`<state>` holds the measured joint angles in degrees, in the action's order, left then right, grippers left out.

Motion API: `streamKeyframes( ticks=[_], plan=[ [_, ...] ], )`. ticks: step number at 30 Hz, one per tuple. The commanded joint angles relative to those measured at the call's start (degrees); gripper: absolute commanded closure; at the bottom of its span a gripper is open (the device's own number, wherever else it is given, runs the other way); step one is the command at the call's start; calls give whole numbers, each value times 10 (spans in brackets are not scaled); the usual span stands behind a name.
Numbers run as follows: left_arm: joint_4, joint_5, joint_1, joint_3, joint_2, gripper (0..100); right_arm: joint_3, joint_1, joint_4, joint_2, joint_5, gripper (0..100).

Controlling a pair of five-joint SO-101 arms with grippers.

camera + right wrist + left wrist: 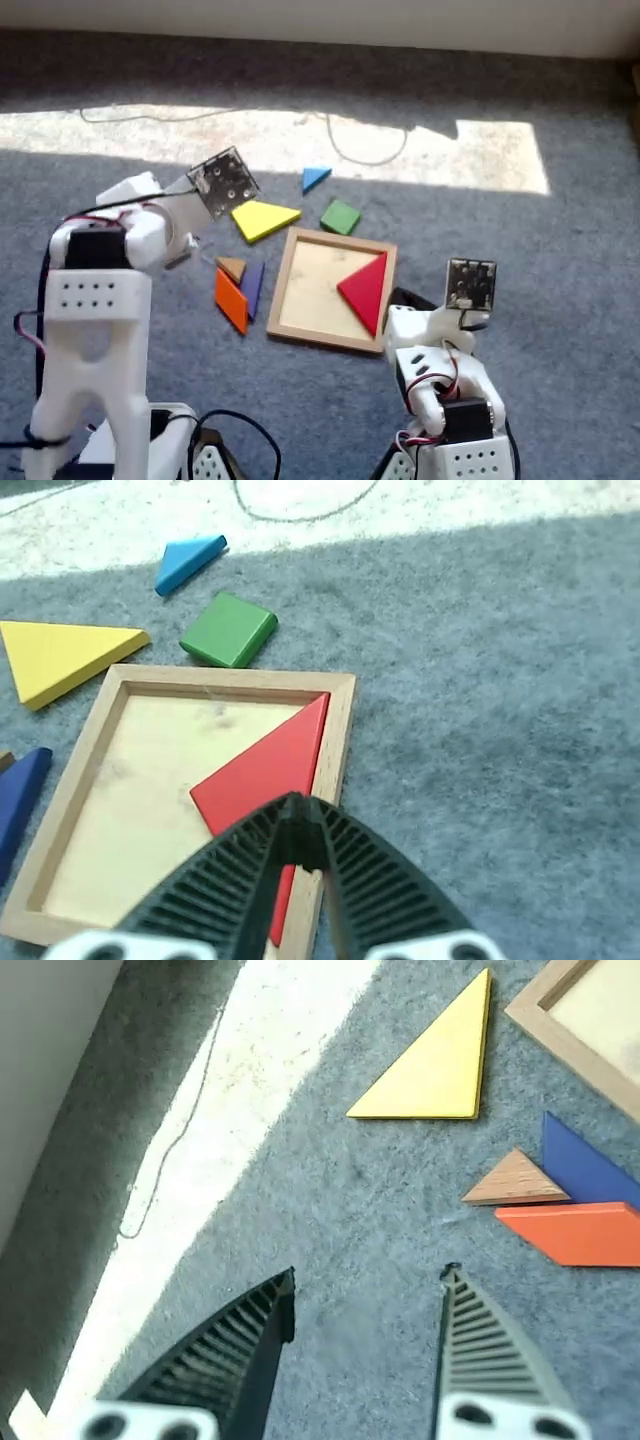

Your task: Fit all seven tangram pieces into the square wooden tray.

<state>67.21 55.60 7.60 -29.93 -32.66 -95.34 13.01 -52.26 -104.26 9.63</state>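
The red triangle (365,288) lay inside the square wooden tray (340,237), against the wall nearest the right arm. On the grey carpet (560,260) around the tray sat the yellow triangle (263,218), green square (340,216) and orange piece (231,298). The left pincer (368,1278) hung open over bare carpet. The right pincer (300,808) was closed on nothing, above the red triangle.

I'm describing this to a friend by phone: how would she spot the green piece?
Find the square wooden tray holding a large red triangle. Past the tray's edge nearest the sunlit patch of carpet lies the green square block. Its neighbours, a yellow triangle and a small blue triangle, are three-sided.
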Motion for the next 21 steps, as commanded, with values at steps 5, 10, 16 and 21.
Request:
streamKeyframes(
  ticks=[5, 10, 16, 21],
  plan=[
    [-10, 25, -51, 190, 234, 765, -1, -4, 14, -8, -20, 983],
    [13, 27, -92, 291, 357, 765, -1, -4, 14, -8, -20, 983],
    [72, 28, -137, 419, 501, 765, -1, -3, 14, -8, -20, 983],
    [111, 63, -140, 515, 611, 768, -1, -3, 14, -8, -20, 983]
  ],
)
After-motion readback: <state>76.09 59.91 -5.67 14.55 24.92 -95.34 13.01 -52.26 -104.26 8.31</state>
